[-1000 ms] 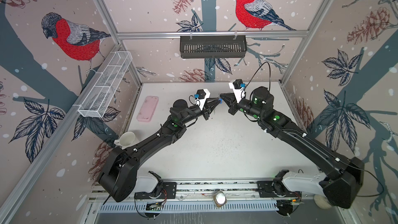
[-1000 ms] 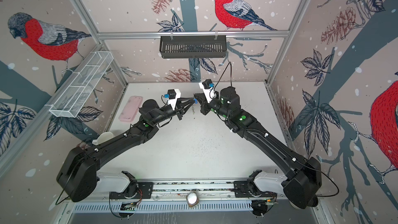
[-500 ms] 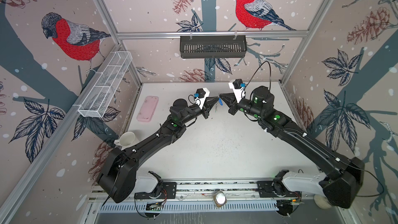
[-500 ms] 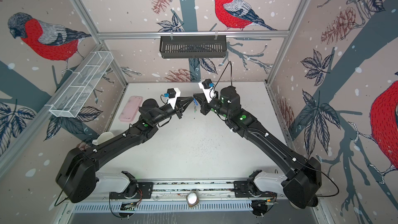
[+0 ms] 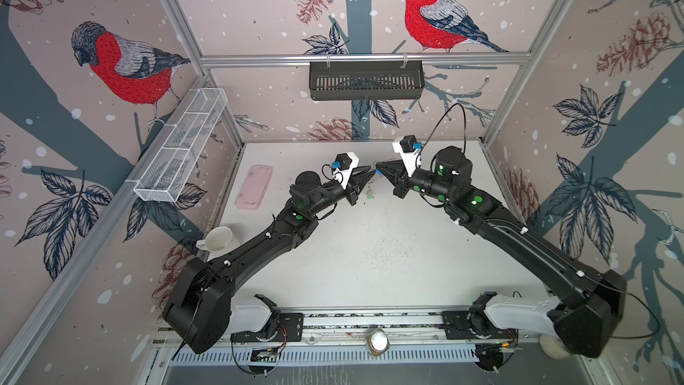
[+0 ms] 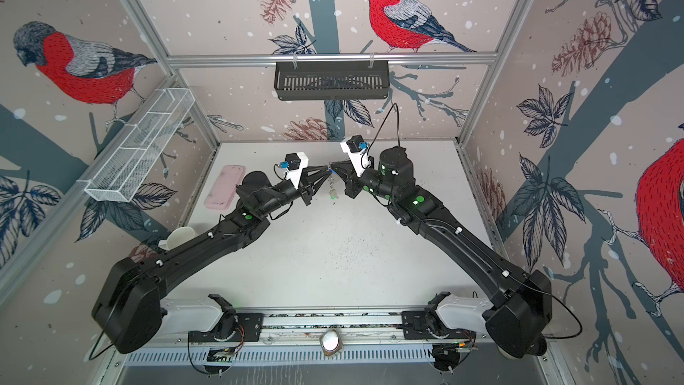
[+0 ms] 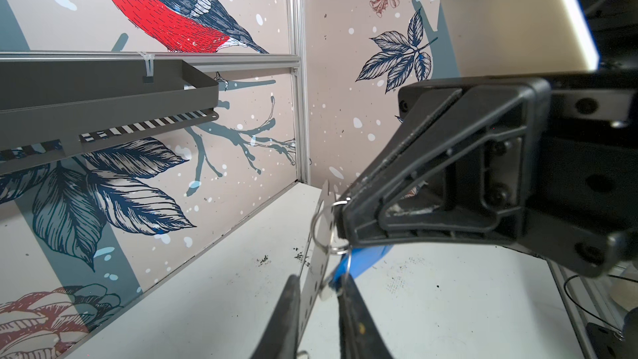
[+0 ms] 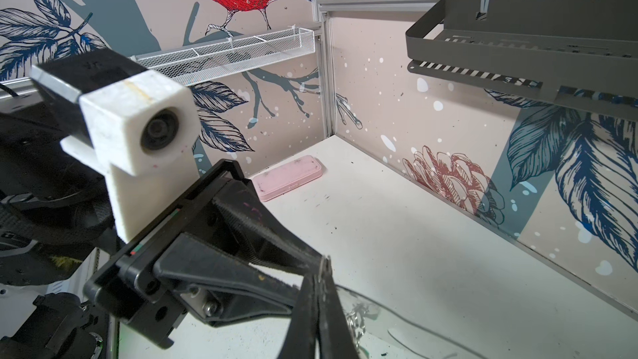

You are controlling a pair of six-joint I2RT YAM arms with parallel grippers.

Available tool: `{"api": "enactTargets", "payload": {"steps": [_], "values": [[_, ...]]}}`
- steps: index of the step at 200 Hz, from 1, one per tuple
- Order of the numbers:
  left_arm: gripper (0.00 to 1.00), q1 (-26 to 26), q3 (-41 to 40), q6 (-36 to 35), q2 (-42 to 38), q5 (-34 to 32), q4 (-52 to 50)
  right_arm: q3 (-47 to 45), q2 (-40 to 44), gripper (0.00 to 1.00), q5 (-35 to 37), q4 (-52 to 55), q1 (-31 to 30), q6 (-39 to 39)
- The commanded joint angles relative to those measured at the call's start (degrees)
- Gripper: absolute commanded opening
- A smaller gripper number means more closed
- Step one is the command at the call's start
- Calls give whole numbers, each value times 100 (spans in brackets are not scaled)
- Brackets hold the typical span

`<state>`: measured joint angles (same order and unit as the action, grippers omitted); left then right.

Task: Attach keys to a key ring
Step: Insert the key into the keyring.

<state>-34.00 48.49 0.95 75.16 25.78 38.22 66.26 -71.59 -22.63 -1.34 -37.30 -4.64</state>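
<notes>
Both arms reach in over the worktop (image 5: 370, 261) and meet nose to nose above its far middle, at about twelve o'clock.

The right gripper (image 7: 345, 212) has its jaws pressed fully together on the edge of the key ring (image 7: 316, 264), a thin grey plate with small holes, held on edge in the air. A wire ring (image 7: 311, 226) passes through the plate right at those jaw tips.

The left gripper (image 5: 370, 176) comes from the opposite side. Its jaws stand narrow, one on each face of the plate. From here I cannot tell whether they pinch it or only sit beside it.

The keys (image 5: 368, 190) dangle below the meeting point, clear of the worktop. A blue tag (image 7: 366, 259) hangs just under the right jaws, and a green tag (image 5: 369, 197) hangs lowest. I cannot make out which ring each key hangs from.

A pink case (image 5: 255, 187) lies flat at about ten o'clock, well apart from the arms. A white cup (image 5: 218, 239) stands at about eight o'clock, near the left wall. A black basket (image 5: 366, 79) hangs on the back wall at twelve o'clock, and a white wire basket (image 5: 181, 149) hangs on the left wall at about ten.
</notes>
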Motion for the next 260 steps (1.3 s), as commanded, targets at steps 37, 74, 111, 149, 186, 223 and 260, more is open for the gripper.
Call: {"api": "enactTargets", "payload": {"steps": [37,74,111,149,186,223,260], "values": [[24,11,-117,-247,-174,520,105,27,5,0,-250,-25,63,-140],[30,9,-238,-359,-363,409,-36,1,5,0,-255,-72,126,-186],[31,10,-196,-385,-390,372,-117,1,5,0,-316,-68,127,-186],[30,8,-116,-346,-327,331,-82,19,5,0,-347,-68,131,-168],[30,8,-43,-289,-244,406,-30,19,-101,0,-374,-86,118,-151],[26,7,2,-248,-190,389,0,19,-151,0,-426,-76,91,-124],[17,4,26,-280,-155,293,-92,10,-110,0,-425,-77,84,-116]]}}
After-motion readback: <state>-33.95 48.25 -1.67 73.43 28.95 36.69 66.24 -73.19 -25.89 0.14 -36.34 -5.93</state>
